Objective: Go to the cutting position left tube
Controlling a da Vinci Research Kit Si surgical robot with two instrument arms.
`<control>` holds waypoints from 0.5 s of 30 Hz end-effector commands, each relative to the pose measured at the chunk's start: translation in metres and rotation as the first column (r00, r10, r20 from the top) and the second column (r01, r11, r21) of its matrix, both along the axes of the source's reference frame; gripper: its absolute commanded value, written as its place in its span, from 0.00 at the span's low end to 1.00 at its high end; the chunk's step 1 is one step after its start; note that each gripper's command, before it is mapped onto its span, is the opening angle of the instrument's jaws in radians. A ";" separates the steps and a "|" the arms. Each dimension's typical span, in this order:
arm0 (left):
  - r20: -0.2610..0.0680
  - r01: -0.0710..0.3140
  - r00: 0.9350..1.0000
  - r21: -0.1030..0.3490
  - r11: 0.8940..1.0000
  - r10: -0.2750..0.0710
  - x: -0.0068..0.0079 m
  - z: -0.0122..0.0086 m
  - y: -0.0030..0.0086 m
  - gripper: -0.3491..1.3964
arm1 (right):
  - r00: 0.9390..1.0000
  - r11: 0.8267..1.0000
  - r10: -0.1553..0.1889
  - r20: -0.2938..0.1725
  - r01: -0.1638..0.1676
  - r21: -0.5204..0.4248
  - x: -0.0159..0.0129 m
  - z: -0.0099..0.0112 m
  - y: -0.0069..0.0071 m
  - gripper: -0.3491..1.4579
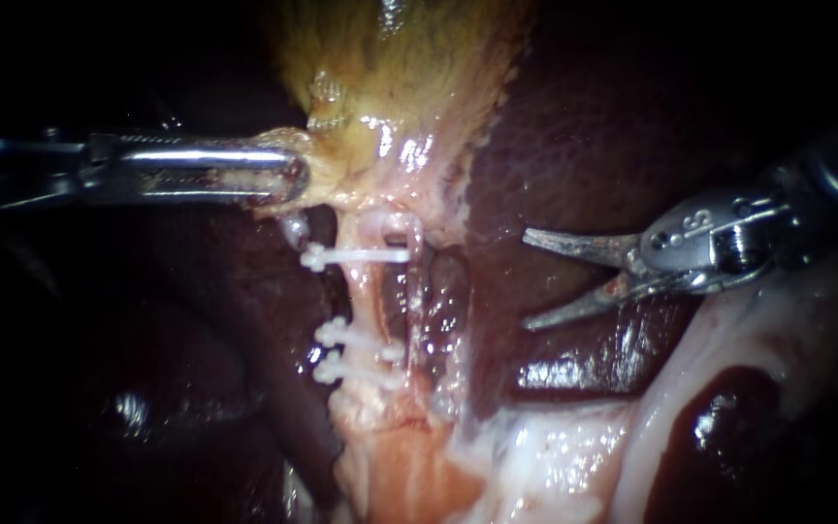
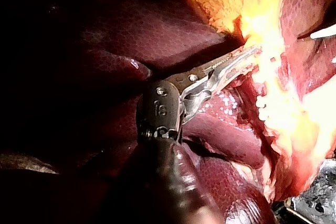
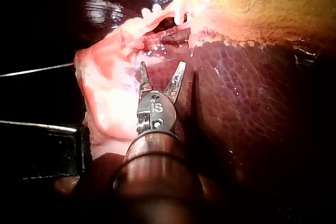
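Observation:
The left tube runs down from the yellowish gallbladder and carries white clips: one upper clip and a lower pair. Beside it lies the right tube. My left instrument is shut on pale tissue at the gallbladder's neck and holds it toward the left; its wrist view shows the toothed jaws biting that tissue. My right instrument hovers over the liver, to the right of both tubes and apart from them, its curved blades open. In its wrist view the blades point toward the clipped tube.
Dark liver lies left of the tubes too. Pale fatty tissue spreads below the tubes and curves up on the right. Beside the right instrument's shaft in its wrist view sits a pink flap of tissue.

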State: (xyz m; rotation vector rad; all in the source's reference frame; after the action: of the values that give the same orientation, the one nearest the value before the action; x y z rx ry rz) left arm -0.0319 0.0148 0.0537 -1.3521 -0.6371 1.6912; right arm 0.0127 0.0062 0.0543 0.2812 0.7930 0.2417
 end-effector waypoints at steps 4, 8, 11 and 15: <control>0.008 -0.013 1.000 0.011 1.000 0.013 0.0016 -0.0019 0.0006 0.00 | 1.000 1.000 -0.006 -0.006 0.006 0.008 0.0004 0.0000 0.0000 0.97; 0.014 0.003 1.000 0.009 1.000 -0.003 0.0034 -0.0034 0.0012 0.00 | 0.999 1.000 -0.015 -0.033 0.016 0.027 0.0010 -0.0003 0.0000 0.97; 0.013 0.008 1.000 0.010 1.000 -0.008 0.0043 -0.0039 0.0014 0.00 | 0.994 0.996 -0.047 -0.095 0.054 0.072 0.0019 -0.0007 0.0000 0.98; 0.011 0.011 1.000 0.009 1.000 -0.011 0.0043 -0.0039 0.0013 0.00 | 0.989 0.990 -0.053 -0.135 0.069 0.120 0.0041 -0.0012 -0.0002 0.98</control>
State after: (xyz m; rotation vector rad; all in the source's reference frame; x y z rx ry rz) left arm -0.0275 0.0161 0.0498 -1.3564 -0.6425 1.6722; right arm 0.0173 0.0060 0.0530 0.4557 0.9041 0.2201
